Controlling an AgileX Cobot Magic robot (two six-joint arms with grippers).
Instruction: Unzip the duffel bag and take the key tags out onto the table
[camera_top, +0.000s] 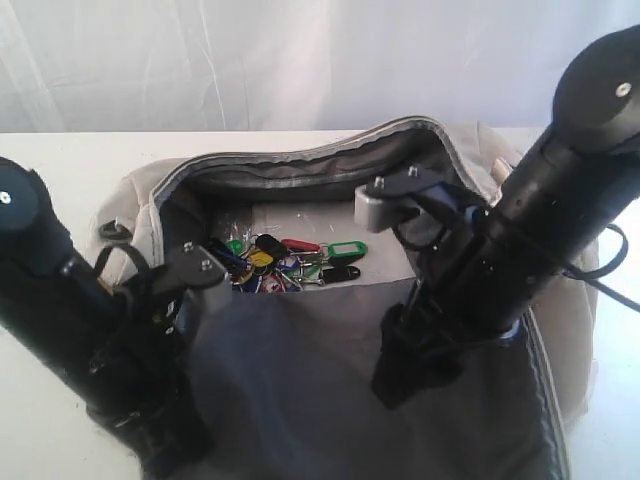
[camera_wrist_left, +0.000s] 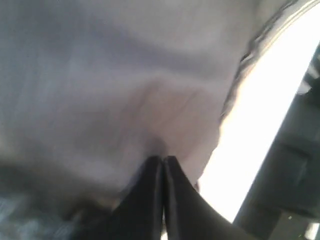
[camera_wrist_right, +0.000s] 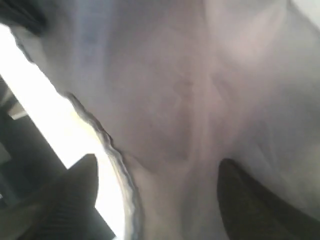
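Observation:
The cream duffel bag (camera_top: 300, 165) lies unzipped on the white table (camera_top: 60, 170), its dark grey lining flap (camera_top: 300, 380) folded toward the camera. The key tags (camera_top: 285, 262), in red, green, yellow, blue and black, lie in a bunch on the bag's floor. My left gripper (camera_wrist_left: 163, 159) is shut, its tips pinching puckered bag fabric at the flap's left side; the arm hides it in the exterior view. My right gripper (camera_wrist_right: 157, 160) stands open over the flap's right side (camera_top: 405, 380), with the zipper edge (camera_wrist_right: 117, 165) and fabric between its fingers, ungripped.
Both dark arms (camera_top: 60, 300) (camera_top: 520, 230) lean in over the bag's near side, flanking the opening. A strap loop (camera_top: 112, 230) sticks out at the bag's left end. A white curtain (camera_top: 250, 60) hangs behind the table.

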